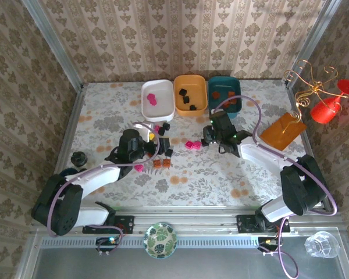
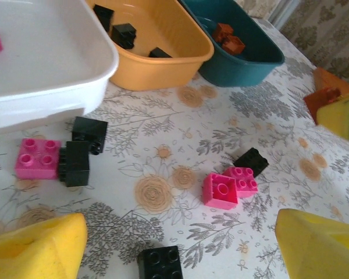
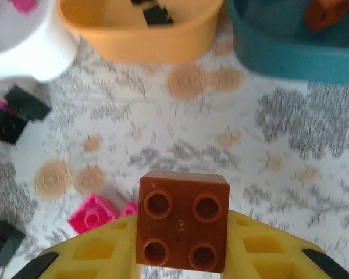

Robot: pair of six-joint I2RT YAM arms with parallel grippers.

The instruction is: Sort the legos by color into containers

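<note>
from above, the white tray (image 1: pixel 163 109), the orange-yellow tray (image 1: pixel 199 87) and the teal tray (image 1: pixel 220 82) stand side by side at the far edge of the flowered counter (image 1: pixel 104 116); a pink lego (image 1: pixel 152 99) lies in the first, black legos (image 1: pixel 184 92) in the second, orange-brown legos (image 1: pixel 233 96) in the third. the left fingers (image 1: pixel 152 135) hang just in front of the white tray among loose black bricks (image 1: pixel 163 140); the right fingers (image 1: pixel 211 137) are near the teal tray's front, and from here the wrist hides what they carry. a pink pair (image 1: pixel 192 144) lies between the two arms, an orange-brown pair (image 1: pixel 161 164) nearer the bases. an orange card (image 1: pixel 282 131) leans at the right; a green patterned bowl (image 1: pixel 160 239) sits in front of the counter's rail. the left wrist camera has its two yellow fingers wide apart with nothing gripped, a bottom black brick (image 2: pixel 160 263) on the counter between them, cut by the frame's edge; ahead lies the pink pair just beside a tilted black brick (image 2: pixel 251 161), and by the white tray's wall a pink brick (image 2: pixel 38 158) against two black ones. at the right edge a yellow part with an orange-brown patch is too cropped to name. the right wrist camera, blurred, has its yellow fingers closed on a four-stud brown brick (image 3: pixel 183 220) in front of the three trays; it blocks the middle foreground, and the trays' far halves are cut off at the top.
</note>
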